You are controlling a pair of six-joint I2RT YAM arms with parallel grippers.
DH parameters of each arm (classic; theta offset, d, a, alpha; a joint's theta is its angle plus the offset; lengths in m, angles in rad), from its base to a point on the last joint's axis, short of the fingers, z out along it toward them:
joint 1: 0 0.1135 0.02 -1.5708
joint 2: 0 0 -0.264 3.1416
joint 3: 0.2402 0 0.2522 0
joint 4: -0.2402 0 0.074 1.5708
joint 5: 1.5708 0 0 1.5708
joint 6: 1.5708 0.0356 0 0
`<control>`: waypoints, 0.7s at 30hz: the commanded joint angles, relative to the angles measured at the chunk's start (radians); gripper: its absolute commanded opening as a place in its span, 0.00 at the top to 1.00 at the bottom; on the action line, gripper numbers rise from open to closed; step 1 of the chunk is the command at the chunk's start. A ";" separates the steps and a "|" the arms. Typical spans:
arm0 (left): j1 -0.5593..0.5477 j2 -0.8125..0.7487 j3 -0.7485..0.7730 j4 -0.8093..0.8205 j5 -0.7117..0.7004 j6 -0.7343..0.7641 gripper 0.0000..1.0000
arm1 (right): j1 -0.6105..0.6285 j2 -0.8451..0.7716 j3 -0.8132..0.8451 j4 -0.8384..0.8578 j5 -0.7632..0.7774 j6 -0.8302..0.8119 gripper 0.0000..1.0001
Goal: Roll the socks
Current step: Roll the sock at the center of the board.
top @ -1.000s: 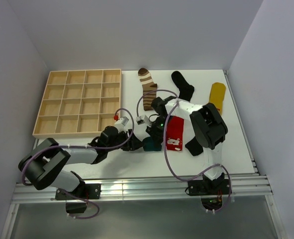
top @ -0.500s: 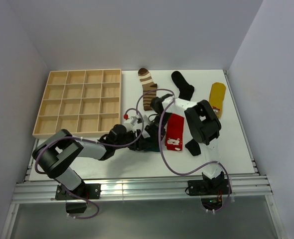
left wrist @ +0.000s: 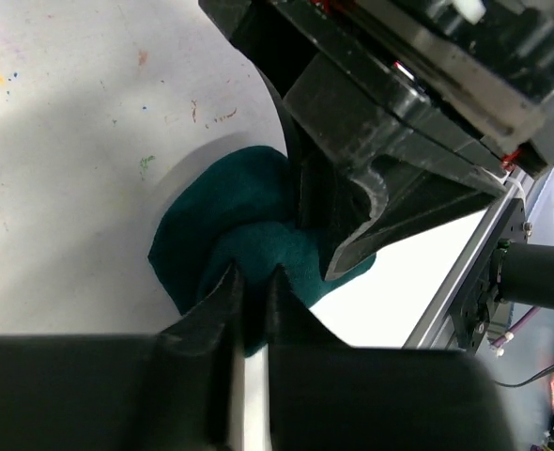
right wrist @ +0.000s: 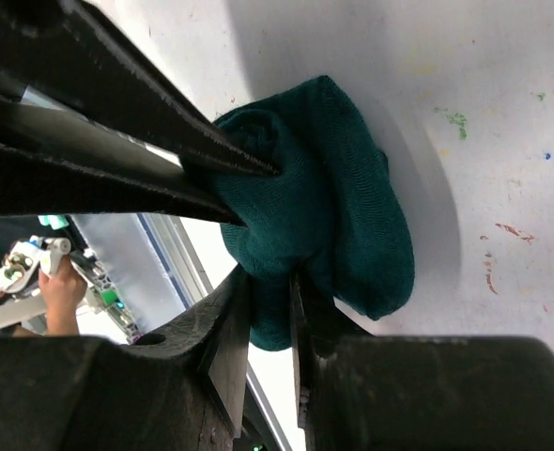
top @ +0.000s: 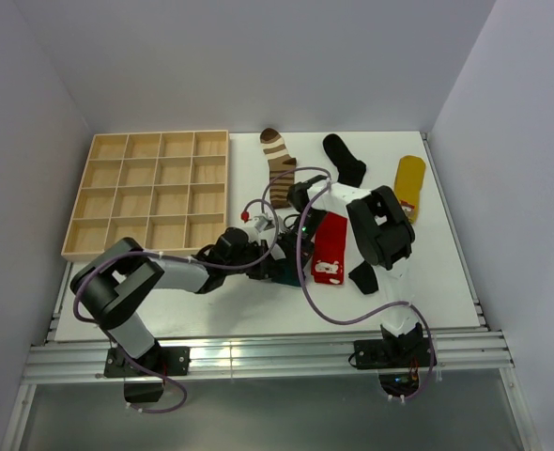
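Note:
A bunched dark teal sock (top: 284, 273) lies at the table's middle front, with both grippers meeting on it. My left gripper (left wrist: 253, 277) is shut, pinching a fold of the teal sock (left wrist: 239, 211). From the opposite side my right gripper (right wrist: 269, 277) is shut on another fold of that teal sock (right wrist: 347, 216). Seen from above, the left gripper (top: 269, 267) and the right gripper (top: 293, 254) crowd together over it. A red sock (top: 330, 246) with a white patch lies flat just to the right.
A brown-cream striped sock (top: 279, 164), a black sock (top: 345, 160) and a yellow sock (top: 409, 183) lie along the back. Another dark sock (top: 363, 277) shows partly under the right arm. A wooden compartment tray (top: 127, 254) fills the left side.
The left arm has reached right to the teal sock and its jaws have closed on the fabric. The right gripper has stayed at the sock, still pinching it.

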 commanded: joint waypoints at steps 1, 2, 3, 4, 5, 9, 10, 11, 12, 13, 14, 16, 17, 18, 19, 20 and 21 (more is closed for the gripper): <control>-0.012 0.030 0.032 -0.102 -0.021 -0.008 0.95 | -0.001 0.024 -0.028 0.125 0.102 -0.009 0.74; -0.012 0.033 0.036 -0.119 -0.021 -0.012 0.99 | -0.008 0.017 -0.028 0.122 0.093 -0.010 0.72; -0.011 0.043 0.047 -0.150 -0.018 -0.017 1.00 | -0.013 0.014 -0.028 0.113 0.075 -0.014 0.69; -0.012 0.049 0.052 -0.164 -0.010 -0.027 1.00 | -0.017 0.011 -0.026 0.110 0.070 -0.014 0.69; -0.011 0.058 0.056 -0.173 0.007 -0.035 1.00 | -0.030 -0.001 -0.028 0.116 0.069 -0.007 0.68; -0.003 0.067 0.068 -0.239 0.022 -0.072 1.00 | -0.063 -0.048 -0.051 0.146 0.069 0.005 0.64; 0.000 0.070 0.071 -0.250 0.024 -0.072 0.99 | -0.071 -0.058 -0.054 0.151 0.056 0.008 0.63; 0.005 0.070 0.072 -0.253 0.030 -0.074 1.00 | -0.080 -0.068 -0.057 0.155 0.050 0.005 0.63; 0.008 0.073 0.070 -0.259 0.035 -0.075 1.00 | -0.089 -0.079 -0.066 0.162 0.044 0.006 0.61; 0.012 0.073 0.072 -0.276 0.035 -0.080 1.00 | -0.105 -0.104 -0.071 0.168 0.039 0.009 0.61; 0.015 0.078 0.075 -0.285 0.038 -0.083 1.00 | -0.111 -0.116 -0.084 0.178 0.033 0.009 0.60; 0.025 0.083 0.088 -0.321 0.045 -0.090 1.00 | -0.131 -0.157 -0.101 0.195 0.033 0.017 0.57; 0.028 0.089 0.096 -0.335 0.050 -0.092 1.00 | -0.134 -0.173 -0.116 0.208 0.035 0.017 0.56; 0.034 0.092 0.114 -0.358 0.055 -0.098 1.00 | -0.139 -0.187 -0.126 0.212 0.036 0.016 0.56; 0.035 0.093 0.124 -0.393 0.056 -0.097 1.00 | -0.148 -0.214 -0.133 0.217 0.038 0.013 0.56; 0.037 0.098 0.134 -0.414 0.059 -0.098 0.99 | -0.154 -0.226 -0.150 0.229 0.039 0.013 0.56; 0.040 0.098 0.156 -0.429 0.061 -0.091 0.99 | -0.158 -0.237 -0.158 0.237 0.044 0.013 0.55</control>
